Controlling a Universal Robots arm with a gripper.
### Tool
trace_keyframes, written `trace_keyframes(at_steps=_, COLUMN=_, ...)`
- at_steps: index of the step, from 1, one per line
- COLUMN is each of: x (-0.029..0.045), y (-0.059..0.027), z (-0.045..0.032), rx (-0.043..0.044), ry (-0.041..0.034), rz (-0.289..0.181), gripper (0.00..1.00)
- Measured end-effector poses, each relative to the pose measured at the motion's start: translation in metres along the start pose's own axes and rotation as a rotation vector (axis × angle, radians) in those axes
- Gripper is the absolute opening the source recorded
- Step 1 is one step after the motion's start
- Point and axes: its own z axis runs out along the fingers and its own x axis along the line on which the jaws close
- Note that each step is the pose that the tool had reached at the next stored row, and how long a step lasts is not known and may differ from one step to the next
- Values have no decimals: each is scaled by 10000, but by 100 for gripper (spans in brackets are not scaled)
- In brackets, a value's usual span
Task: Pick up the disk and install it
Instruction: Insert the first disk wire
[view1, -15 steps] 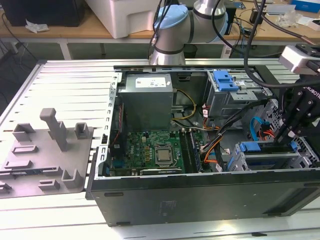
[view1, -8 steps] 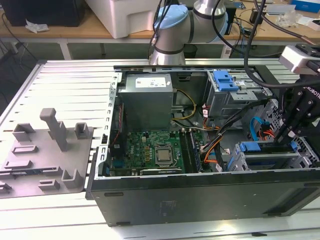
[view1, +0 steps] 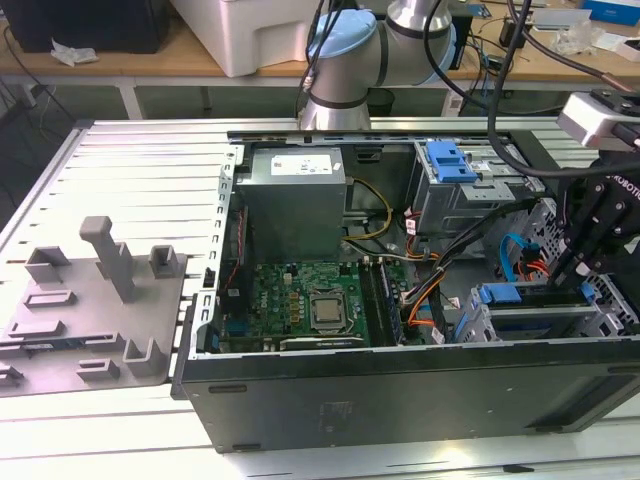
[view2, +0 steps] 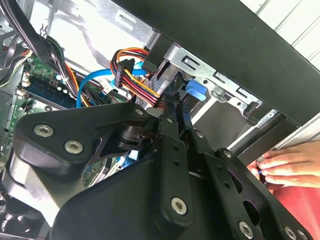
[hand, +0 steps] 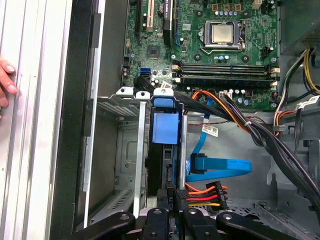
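The disk (view1: 525, 296) sits edge-up in the grey drive cage (view1: 478, 325) at the front of the open computer case, on the exterior view's right. Its blue caddy rail (hand: 165, 126) runs along its upper edge. In the first wrist view the disk (hand: 161, 167) shows as a dark slab between the cage's metal walls. My gripper (view1: 578, 272) hangs over the disk's end farthest from the motherboard. The fingers (hand: 181, 196) stand close together with no gap seen, their tips at that end of the disk. In the second wrist view my gripper (view2: 172, 107) points into the cage.
A person's hand (view2: 285, 167) rests on the table by the case's outer wall. Orange, yellow and blue cables (hand: 220, 167) lie beside the cage. A second cage with a blue latch bracket (view1: 450, 160) stands behind. A grey fixture with posts (view1: 100, 290) lies at the exterior view's left.
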Motion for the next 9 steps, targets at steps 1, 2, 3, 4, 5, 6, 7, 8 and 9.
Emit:
trace_keyframes(at_steps=1, x=0, y=0, z=0, rx=0, ry=1, rz=0, gripper=17)
trace_keyframes(at_steps=2, x=0, y=0, z=0, rx=0, ry=1, rz=1, gripper=17)
trace_keyframes(at_steps=3, x=1, y=1, z=-5, rx=-1, ry=-4, rz=0, gripper=17)
trace_keyframes(at_steps=4, x=2, y=3, z=-19, rx=-2, ry=-1, rz=1, gripper=17)
trace_keyframes(at_steps=5, x=3, y=4, z=-28, rx=-1, ry=0, rz=1, gripper=17)
trace_keyframes(at_steps=6, x=3, y=4, z=-31, rx=-1, ry=-2, rz=1, gripper=17)
trace_keyframes(at_steps=7, x=3, y=4, z=-32, rx=0, ry=-4, rz=1, gripper=17)
trace_keyframes(at_steps=8, x=3, y=4, z=-33, rx=-1, ry=-2, rz=1, gripper=17)
trace_keyframes(at_steps=9, x=3, y=4, z=-34, rx=0, ry=0, rz=0, gripper=17)
